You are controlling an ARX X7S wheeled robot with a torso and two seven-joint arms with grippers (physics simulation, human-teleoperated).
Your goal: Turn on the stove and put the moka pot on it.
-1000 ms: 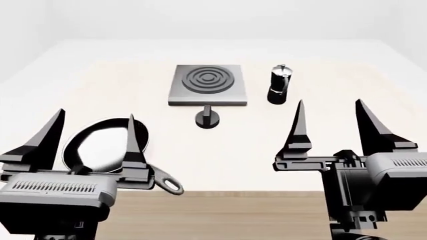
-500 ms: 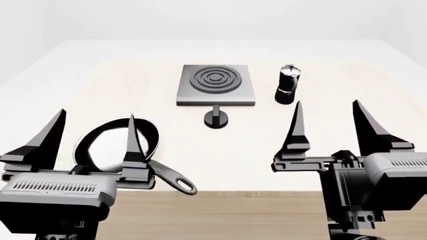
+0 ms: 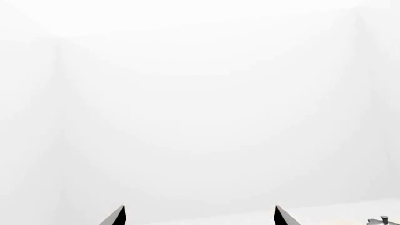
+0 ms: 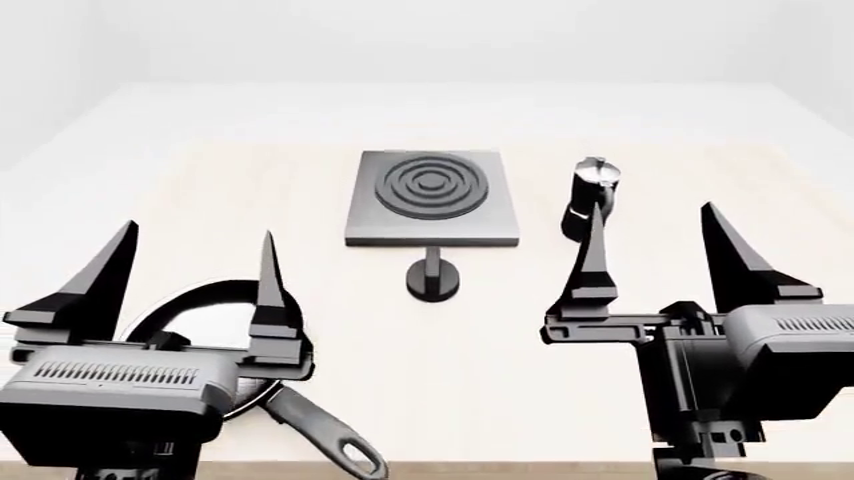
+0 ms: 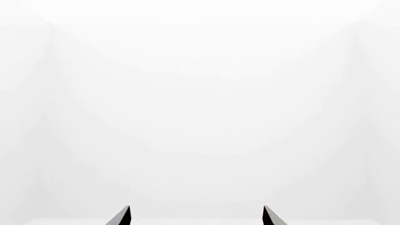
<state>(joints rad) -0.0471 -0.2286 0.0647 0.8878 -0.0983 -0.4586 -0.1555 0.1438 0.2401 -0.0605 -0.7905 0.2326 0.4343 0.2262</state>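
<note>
— Grey stove (image 4: pixel 430 197) has come nearer to us; the moka pot (image 4: pixel 593 197) now stands just behind our right gripper (image 4: pixel 649 246), untouched.

— Yes. Both grippers, the left gripper (image 4: pixel 194 265) too, have fingers wide apart, holding nothing. Wrist views show mostly white wall; only the head view shows the knob (image 4: pixel 433 279).

Background: pale white walls are shown, filling almost the whole picture; faint corner seams are seen at both sides.
Left gripper (image 3: pixel 198 216): only two dark pointed fingertips (image 3: pixel 116 216) are seen, set well apart with nothing between them.
Table (image 3: pixel 337 217): a thin pale strip of its surface is seen beyond the tips.
Moka pot (image 3: pixel 382 220): only a small silver lid knob and top are seen at the picture's edge.
</note>
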